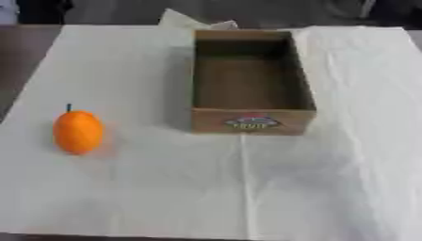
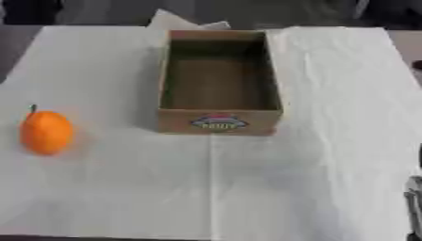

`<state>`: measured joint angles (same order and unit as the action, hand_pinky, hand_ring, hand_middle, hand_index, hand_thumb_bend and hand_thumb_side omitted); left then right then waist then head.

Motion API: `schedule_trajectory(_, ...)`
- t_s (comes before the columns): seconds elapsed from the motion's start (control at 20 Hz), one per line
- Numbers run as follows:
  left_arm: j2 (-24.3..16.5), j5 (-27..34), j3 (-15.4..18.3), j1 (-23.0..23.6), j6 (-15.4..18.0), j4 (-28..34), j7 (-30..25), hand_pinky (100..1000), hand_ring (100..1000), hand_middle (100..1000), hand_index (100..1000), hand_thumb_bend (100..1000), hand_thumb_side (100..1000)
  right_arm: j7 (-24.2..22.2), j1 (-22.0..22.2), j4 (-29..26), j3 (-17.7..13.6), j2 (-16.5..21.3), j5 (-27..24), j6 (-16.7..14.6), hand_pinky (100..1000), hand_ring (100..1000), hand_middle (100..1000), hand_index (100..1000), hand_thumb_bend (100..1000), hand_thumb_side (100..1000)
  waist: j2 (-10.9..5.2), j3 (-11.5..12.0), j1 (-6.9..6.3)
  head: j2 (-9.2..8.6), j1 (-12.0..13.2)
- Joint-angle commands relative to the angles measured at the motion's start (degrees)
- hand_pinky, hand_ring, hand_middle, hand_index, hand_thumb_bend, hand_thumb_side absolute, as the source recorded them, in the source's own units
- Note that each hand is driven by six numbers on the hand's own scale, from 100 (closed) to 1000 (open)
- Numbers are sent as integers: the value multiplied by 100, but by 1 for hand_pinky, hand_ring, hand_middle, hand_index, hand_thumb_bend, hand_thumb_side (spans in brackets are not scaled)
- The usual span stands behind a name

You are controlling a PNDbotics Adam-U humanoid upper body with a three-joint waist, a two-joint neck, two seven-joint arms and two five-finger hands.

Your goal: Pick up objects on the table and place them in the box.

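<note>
white cloth (image 1: pixel 165 188) carries orange fruit (image 1: pixel 78 132) left of open box (image 1: pixel 251 120).

The box (image 1: pixel 253 121) is matt brown cardboard with a printed label. Left of the box, the orange fruit (image 1: pixel 78 132) looks smooth. Creased white cloth (image 1: pixel 247 188) covers the surface.

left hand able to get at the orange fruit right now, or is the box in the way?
Probably yes. The orange fruit stands alone on the white cloth on the robot's left, apart from the cardboard box, with nothing around it. The left hand isn't in view, so its start pose is unknown.
</note>
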<state>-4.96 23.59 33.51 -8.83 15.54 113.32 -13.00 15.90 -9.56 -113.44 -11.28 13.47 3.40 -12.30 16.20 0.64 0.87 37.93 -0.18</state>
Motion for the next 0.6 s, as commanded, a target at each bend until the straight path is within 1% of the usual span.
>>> schedule_trajectory(0.05, -121, -32, 75, -58, 0, 127, 60, 514, 568, 512, 754, 120, 889, 19, -32, -115, -57, 94, 27, -5, 856, 885, 550, 787, 100, 937, -99, -12, 2, -2, 1)
schedule_trajectory(0.1, -152, -41, 93, -60, 0, 127, 121, 510, 554, 513, 804, 125, 888, 22, -29, -115, -59, 92, 29, -5, 856, 885, 550, 787, 100, 937, -98, -11, 5, 6, -7)
schedule_trajectory(0.15, -227, -62, 125, -69, 7, 127, 256, 508, 552, 514, 822, 136, 887, 26, -25, -115, -62, 89, 32, -5, 856, 885, 550, 787, 100, 937, -97, -8, 10, 18, -18)
schedule_trajectory(0.2, -352, -130, 145, -89, 43, 127, 384, 511, 560, 542, 855, 168, 885, 29, -20, -115, -65, 87, 34, -5, 856, 885, 550, 787, 100, 937, -97, -3, 12, 32, -29)
schedule_trajectory(0.25, -515, -276, 153, -109, 112, 127, 500, 510, 564, 556, 863, 180, 889, 31, -19, -115, -64, 84, 34, -4, 856, 885, 550, 787, 100, 938, -98, 1, 15, 42, -34)
schedule_trajectory(0.4, -1173, -1101, 71, -153, 380, 127, 863, 512, 574, 578, 881, 205, 881, 22, -16, -115, -54, 81, 30, 5, 856, 885, 549, 786, 100, 937, -110, 2, 15, 52, -35)
schedule_trajectory(0.6, -2225, -2571, -260, -193, 677, 127, 1361, 525, 595, 600, 919, 261, 881, 13, -6, -115, -51, 81, 35, 24, 856, 885, 549, 786, 100, 934, -126, 9, 8, 134, -2)
